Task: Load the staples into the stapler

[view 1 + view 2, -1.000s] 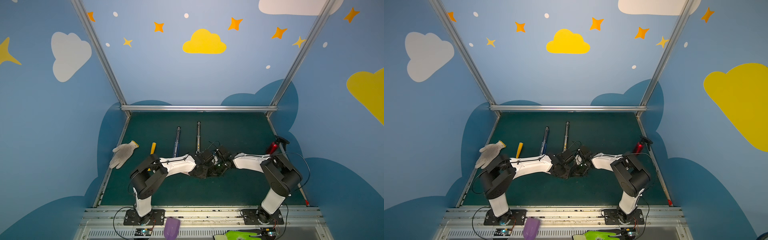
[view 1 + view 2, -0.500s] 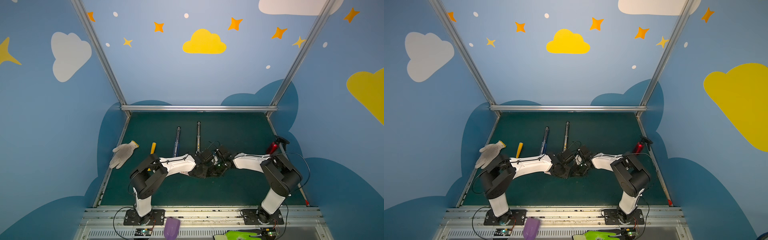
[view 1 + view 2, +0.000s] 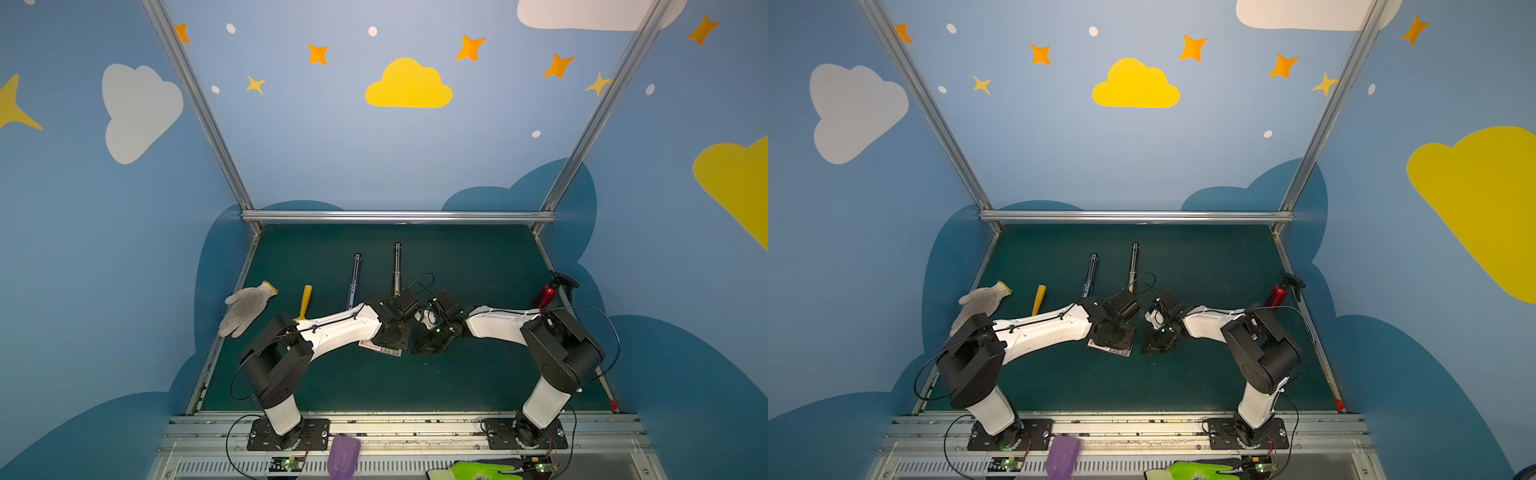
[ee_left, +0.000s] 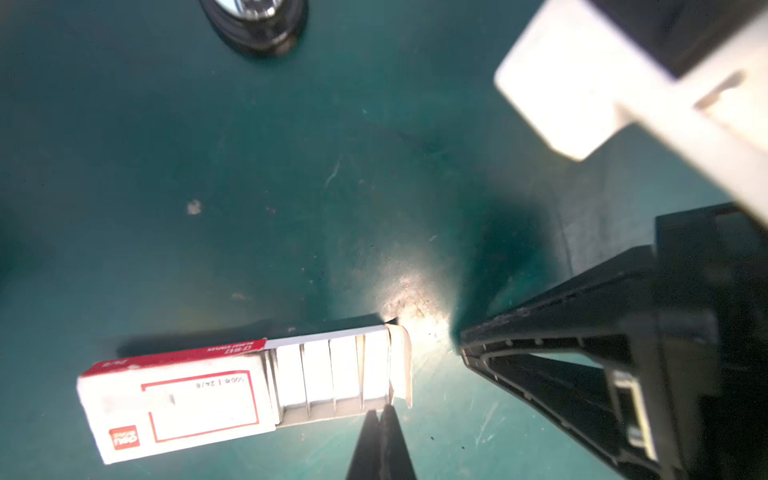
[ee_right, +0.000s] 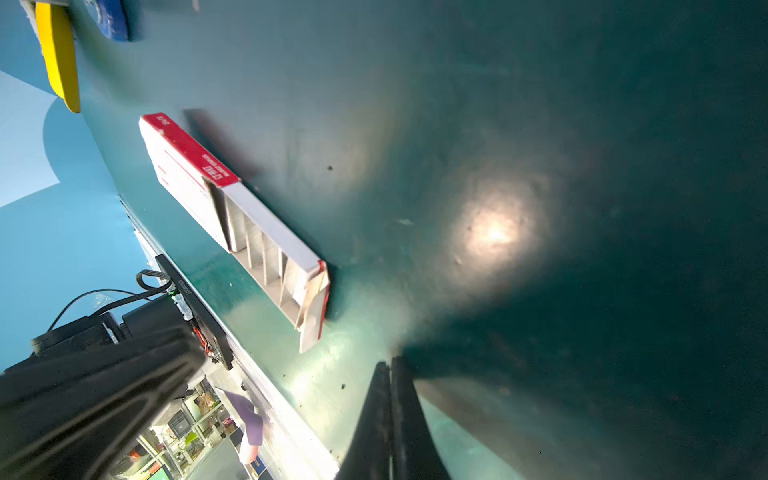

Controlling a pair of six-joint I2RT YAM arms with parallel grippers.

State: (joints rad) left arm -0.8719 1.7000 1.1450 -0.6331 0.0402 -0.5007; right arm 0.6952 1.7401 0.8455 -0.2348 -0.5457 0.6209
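The small white box [image 4: 178, 407] with red marks lies on the green mat, its tray slid out. Grey rows of staples [image 4: 320, 374] show in the tray. My left gripper [image 4: 382, 412] is shut, its tips at the tray's side wall near the open end; nothing shows between them. My right gripper [image 5: 390, 362] is also shut and empty, just off the box's [image 5: 183, 166] end flap. In both top views the two wrists are a little apart, the left one over the box [image 3: 380, 350] [image 3: 1111, 350] and the right one beyond its right end. I cannot pick out the stapler for sure; a blue tool [image 3: 354, 280] and a grey tool [image 3: 397, 266] lie behind.
A white work glove [image 3: 245, 307] and a yellow-handled tool [image 3: 306, 300] lie at the left. A red spray bottle [image 3: 548, 291] stands at the right edge. A purple scoop [image 3: 343, 455] and a green glove [image 3: 478, 471] sit on the front rail.
My left gripper's jaws have closed the last bit beside the tray. My left arm has drawn back to the left, uncovering part of the box; my right arm has stayed almost still.
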